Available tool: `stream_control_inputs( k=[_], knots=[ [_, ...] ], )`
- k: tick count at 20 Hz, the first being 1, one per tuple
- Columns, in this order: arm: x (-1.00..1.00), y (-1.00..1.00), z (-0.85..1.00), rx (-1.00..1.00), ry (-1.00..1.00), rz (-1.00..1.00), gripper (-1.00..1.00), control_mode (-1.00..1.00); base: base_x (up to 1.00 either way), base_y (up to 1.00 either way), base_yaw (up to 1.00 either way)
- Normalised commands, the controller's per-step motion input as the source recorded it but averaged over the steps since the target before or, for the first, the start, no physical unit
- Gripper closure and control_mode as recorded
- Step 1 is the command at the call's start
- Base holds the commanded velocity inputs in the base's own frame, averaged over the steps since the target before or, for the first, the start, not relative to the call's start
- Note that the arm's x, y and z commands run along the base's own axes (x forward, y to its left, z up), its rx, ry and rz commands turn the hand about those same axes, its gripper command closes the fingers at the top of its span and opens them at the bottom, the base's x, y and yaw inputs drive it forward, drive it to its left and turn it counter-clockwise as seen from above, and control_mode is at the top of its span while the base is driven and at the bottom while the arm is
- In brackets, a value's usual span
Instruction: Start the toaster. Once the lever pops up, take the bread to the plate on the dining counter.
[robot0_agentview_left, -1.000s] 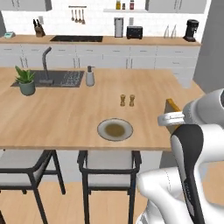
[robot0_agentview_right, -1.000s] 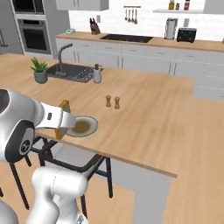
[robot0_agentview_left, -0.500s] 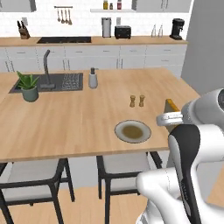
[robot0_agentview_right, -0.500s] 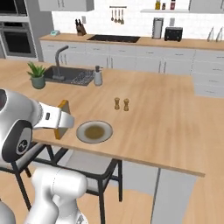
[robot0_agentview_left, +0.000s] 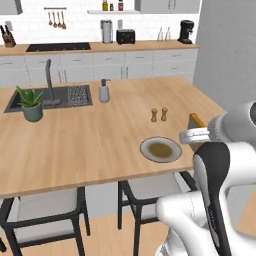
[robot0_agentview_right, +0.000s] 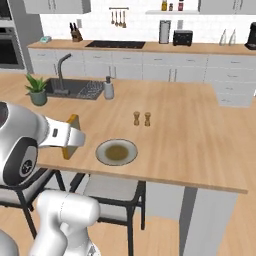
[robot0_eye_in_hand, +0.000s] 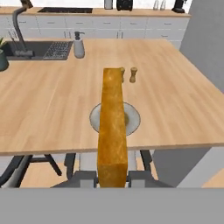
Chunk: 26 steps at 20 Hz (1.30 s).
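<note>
Hand view: your tool (robot0_eye_in_hand: 112, 177), clamped on the golden-crusted square bread slice (robot0_eye_in_hand: 112, 127), now has the round grey plate (robot0_eye_in_hand: 133, 119) dead ahead after the base's approach; placement nears.

A home kitchen, large light-wood island table (robot0_agentview_left: 90, 140) with inset dark sink (robot0_agentview_left: 50, 97), white cabinets (robot0_agentview_right: 165, 67), black cooktop (robot0_agentview_right: 116, 44), black boxy toaster (robot0_agentview_left: 125, 36).

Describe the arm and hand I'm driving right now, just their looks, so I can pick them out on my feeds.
The arm is glossy white with rounded, bulbous link shells and dark charcoal bands at the joints. The hand is a boxy white block at the end of a white wrist, with small dark markings on its side. In the hand view its fingertips look small and dark grey. No loose cables show.
</note>
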Motion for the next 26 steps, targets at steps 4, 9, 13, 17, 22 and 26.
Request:
stream_control_inputs(
  k=[4, 9, 13, 17, 22, 26],
  knots=[
    [0.00, 0.00, 0.00, 0.00, 0.00, 0.00, 1.00, 1.00, 0.54, 0.01, -0.01],
    [0.00, 0.00, 0.00, 0.00, 0.00, 0.00, 1.00, 1.00, 0.47, 0.00, 0.00],
    [0.05, -0.04, -0.09, 0.04, 0.01, 0.00, 1.00, -1.00, 0.09, 0.00, 0.00],
    [0.35, -0.45, -0.13, 0.19, 0.10, 0.00, 1.00, -1.00, 0.00, 0.00, 0.00],
    [0.67, -0.41, -0.41, 0.32, 0.09, 0.00, 1.00, -1.00, 0.00, 0.00, 0.00],
    [0.74, -0.11, -0.61, 0.34, 0.00, 0.00, 1.00, -1.00, 0.00, 0.00, 0.00]
  ],
)
